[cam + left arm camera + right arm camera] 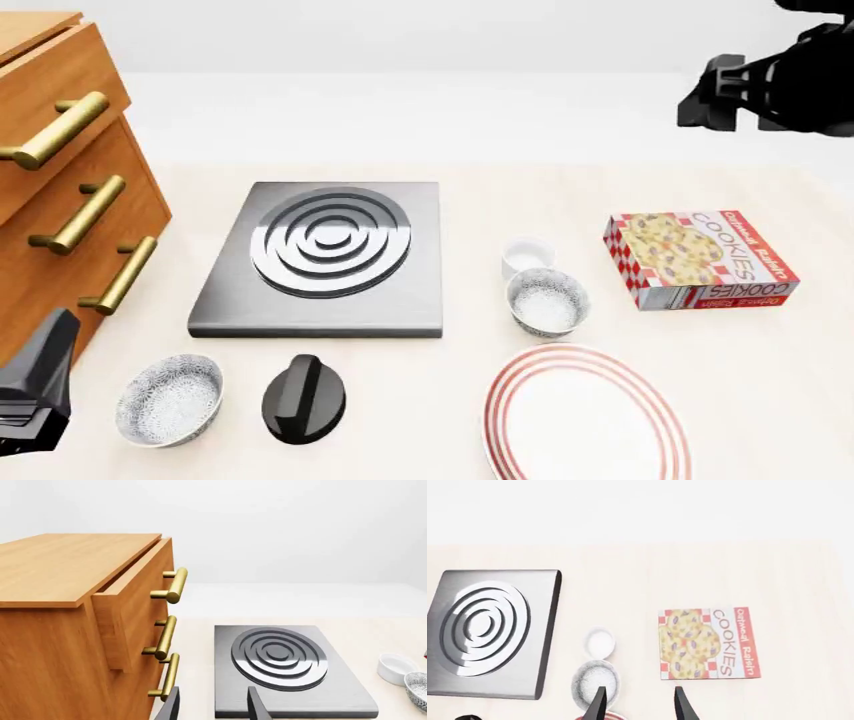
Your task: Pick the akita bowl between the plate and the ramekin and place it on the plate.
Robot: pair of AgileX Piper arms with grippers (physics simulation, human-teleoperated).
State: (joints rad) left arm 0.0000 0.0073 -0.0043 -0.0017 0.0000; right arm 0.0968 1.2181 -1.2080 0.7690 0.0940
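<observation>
akita bowl [546, 302] empty, touching ramekin [527, 257], beside plate [585, 416]

Bright, even, diffuse light is rendered throughout; only faint soft shadows are cast; everything is kept sharp, without glare or blur.

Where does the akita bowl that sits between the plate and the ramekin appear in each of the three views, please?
Front view: akita bowl right of centre, between ramekin and plate.
Left wrist view: only its speckled edge, cut off at the frame's border beside the ramekin.
Right wrist view: near the lower edge, just ahead of the right gripper.
Shared landmark: the stove burner plate.
</observation>
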